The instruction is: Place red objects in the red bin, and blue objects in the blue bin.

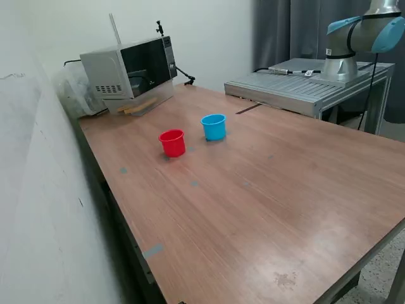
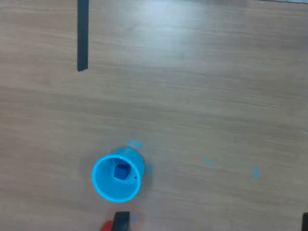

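From my remote seat I see the wooden bench (image 1: 266,190) with two cups standing upright on it. The red bin (image 1: 172,142) sits just beside the blue bin (image 1: 214,126), a small gap between them, the red one toward the exterior view's left. I can see into the blue cup from the wrist view. Behind them, at the far corner against the wall, stands a microwave (image 1: 133,73). On the exterior view's right, the arm's base (image 1: 354,44) is mounted on a grey metal platform (image 1: 297,85). The tool is out of frame.
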### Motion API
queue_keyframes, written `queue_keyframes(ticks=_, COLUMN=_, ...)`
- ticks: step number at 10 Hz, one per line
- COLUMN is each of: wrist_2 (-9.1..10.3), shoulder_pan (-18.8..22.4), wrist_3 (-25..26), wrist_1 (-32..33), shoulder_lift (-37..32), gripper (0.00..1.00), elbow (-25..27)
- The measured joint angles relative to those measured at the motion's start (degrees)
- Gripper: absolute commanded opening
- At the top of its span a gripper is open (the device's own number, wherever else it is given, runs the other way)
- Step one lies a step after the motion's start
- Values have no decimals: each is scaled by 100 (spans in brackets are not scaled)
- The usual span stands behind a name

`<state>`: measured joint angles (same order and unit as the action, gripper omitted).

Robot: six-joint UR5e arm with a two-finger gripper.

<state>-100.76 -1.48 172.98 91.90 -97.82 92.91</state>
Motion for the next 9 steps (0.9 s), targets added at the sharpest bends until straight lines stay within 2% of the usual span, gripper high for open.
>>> queue_keyframes(ticks=3, wrist_2=-7, shoulder_pan=-41, wrist_3=27, wrist_1=-343, shoulder_lift=-98, gripper=100, elbow=-235)
queue_keyframes(ticks=9, wrist_2=-14, shoulder_pan=-54, wrist_3=10, wrist_1=-449, shoulder_lift=-191, gripper=100, elbow=-184)
